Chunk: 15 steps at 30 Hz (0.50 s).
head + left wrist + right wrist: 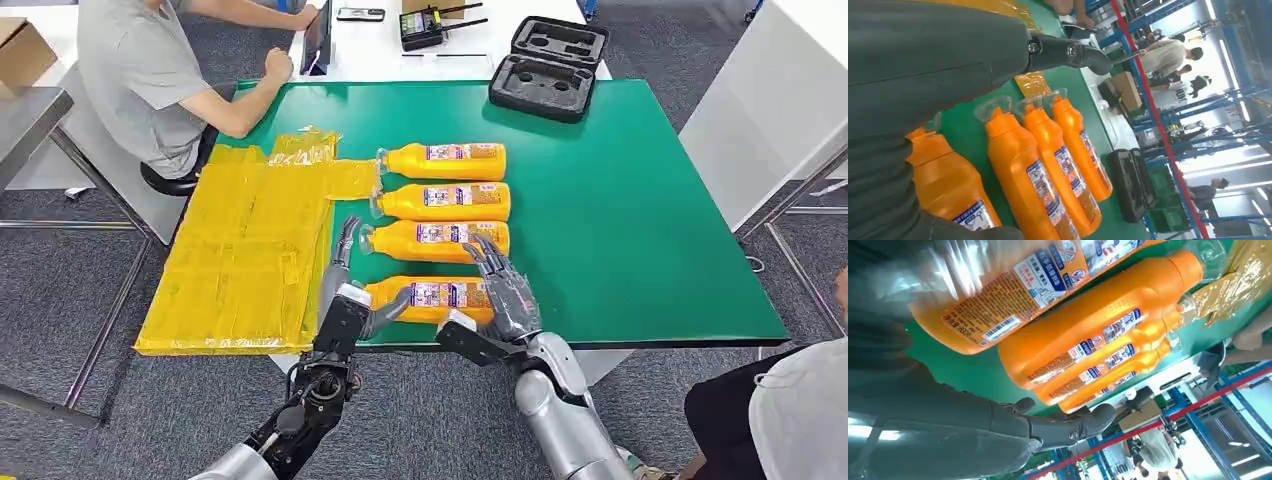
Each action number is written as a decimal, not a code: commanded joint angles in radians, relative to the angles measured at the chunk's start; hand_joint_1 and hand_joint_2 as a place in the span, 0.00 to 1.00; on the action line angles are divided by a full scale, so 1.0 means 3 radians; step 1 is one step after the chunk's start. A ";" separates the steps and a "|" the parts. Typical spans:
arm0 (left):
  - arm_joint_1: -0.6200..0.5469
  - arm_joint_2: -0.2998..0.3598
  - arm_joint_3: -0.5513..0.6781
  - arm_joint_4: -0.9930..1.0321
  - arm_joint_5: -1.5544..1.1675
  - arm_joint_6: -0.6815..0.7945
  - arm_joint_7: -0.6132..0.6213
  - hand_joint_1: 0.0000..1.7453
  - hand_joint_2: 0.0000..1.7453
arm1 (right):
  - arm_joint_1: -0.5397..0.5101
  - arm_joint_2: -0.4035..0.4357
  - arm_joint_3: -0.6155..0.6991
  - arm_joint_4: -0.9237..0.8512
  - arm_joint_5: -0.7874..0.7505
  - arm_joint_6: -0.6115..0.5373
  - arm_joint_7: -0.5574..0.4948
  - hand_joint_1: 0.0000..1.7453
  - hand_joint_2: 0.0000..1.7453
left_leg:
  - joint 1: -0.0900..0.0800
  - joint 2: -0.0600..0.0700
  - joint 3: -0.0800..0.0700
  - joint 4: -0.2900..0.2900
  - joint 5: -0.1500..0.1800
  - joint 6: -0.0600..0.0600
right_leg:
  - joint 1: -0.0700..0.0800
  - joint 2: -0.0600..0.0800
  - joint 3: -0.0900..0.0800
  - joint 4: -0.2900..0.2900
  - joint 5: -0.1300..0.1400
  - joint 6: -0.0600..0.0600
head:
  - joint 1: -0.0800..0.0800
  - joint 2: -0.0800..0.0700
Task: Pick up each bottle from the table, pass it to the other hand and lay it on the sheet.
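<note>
Four orange bottles (447,161) with clear caps and blue, white and red labels, barcode print on one in the right wrist view; green table mat (640,200); crinkly translucent yellow sheet (245,250); black foam case (548,68); white tabletop (380,55) behind; grey speckled floor (60,300); person's grey shirt (135,70); silver arms, dark grey hands (505,285)

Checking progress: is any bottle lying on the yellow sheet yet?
No. All four orange bottles lie on the green table, right of the yellow sheet.
</note>
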 commanded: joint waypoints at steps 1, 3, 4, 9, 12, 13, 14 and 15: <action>-0.0136 -0.0021 0.0112 0.0247 0.0006 -0.0021 0.0009 0.00 1.00 | -0.0060 0.0021 -0.0088 0.0014 -0.0012 -0.0003 -0.0006 0.00 1.00 | 0.0002 0.0001 0.0000 0.0001 0.0000 -0.0003 | 0.0002 0.0000 0.0001 -0.0001 0.0001 -0.0004 | 0.0000 0.0000; -0.0115 -0.0033 0.0145 0.0242 0.0023 -0.0038 0.0009 0.00 1.00 | -0.0048 0.0039 -0.0113 0.0009 -0.0060 -0.0011 -0.0040 0.00 1.00 | 0.0004 0.0002 -0.0001 0.0002 -0.0001 -0.0004 | 0.0004 0.0001 0.0001 -0.0002 0.0002 -0.0004 | 0.0001 0.0000; -0.0103 -0.0035 0.0145 0.0232 0.0008 -0.0024 0.0009 0.00 1.00 | -0.0036 0.0049 -0.0123 0.0006 -0.0088 -0.0011 -0.0059 0.00 1.00 | 0.0002 0.0002 0.0000 0.0002 0.0000 -0.0003 | 0.0002 0.0001 0.0001 -0.0001 0.0001 -0.0004 | 0.0000 0.0000; -0.0102 -0.0061 0.0173 0.0307 -0.0012 -0.0037 0.0009 0.00 1.00 | 0.0098 0.0078 -0.0159 -0.0088 -0.0228 -0.0112 -0.0208 0.00 1.00 | 0.0001 0.0000 0.0001 -0.0001 0.0000 -0.0002 | 0.0000 -0.0001 0.0002 -0.0001 0.0000 -0.0002 | 0.0001 0.0000; -0.0074 -0.0063 0.0169 0.0324 -0.0026 -0.0085 0.0009 0.00 1.00 | 0.0107 0.0059 -0.0142 -0.0026 -0.0152 -0.0105 -0.0131 0.00 1.00 | 0.0001 -0.0002 0.0001 -0.0001 0.0000 -0.0002 | 0.0000 -0.0002 0.0002 -0.0002 0.0000 -0.0003 | 0.0000 0.0000; -0.0055 -0.0063 0.0174 0.0308 -0.0023 -0.0099 0.0009 0.00 1.00 | 0.0082 0.0053 -0.0142 0.0042 -0.0139 -0.0067 -0.0100 0.00 1.00 | 0.0003 0.0000 0.0003 -0.0001 -0.0001 -0.0004 | 0.0003 0.0000 0.0004 -0.0004 0.0001 -0.0004 | 0.0000 0.0000; -0.0028 -0.0061 0.0176 0.0272 -0.0022 -0.0110 0.0009 0.00 1.00 | 0.0040 0.0038 -0.0133 0.0147 -0.0112 0.0000 -0.0060 0.00 1.00 | 0.0002 0.0002 0.0004 -0.0001 -0.0001 -0.0003 | 0.0002 0.0001 0.0004 -0.0003 0.0001 -0.0003 | 0.0000 0.0000; -0.0013 -0.0054 0.0176 0.0248 -0.0028 -0.0118 0.0009 0.00 1.00 | 0.0009 0.0033 -0.0137 0.0231 -0.0099 0.0015 -0.0050 0.00 1.00 | 0.0000 0.0001 0.0002 -0.0001 0.0000 -0.0002 | 0.0000 0.0000 0.0002 -0.0002 0.0000 -0.0002 | 0.0000 0.0000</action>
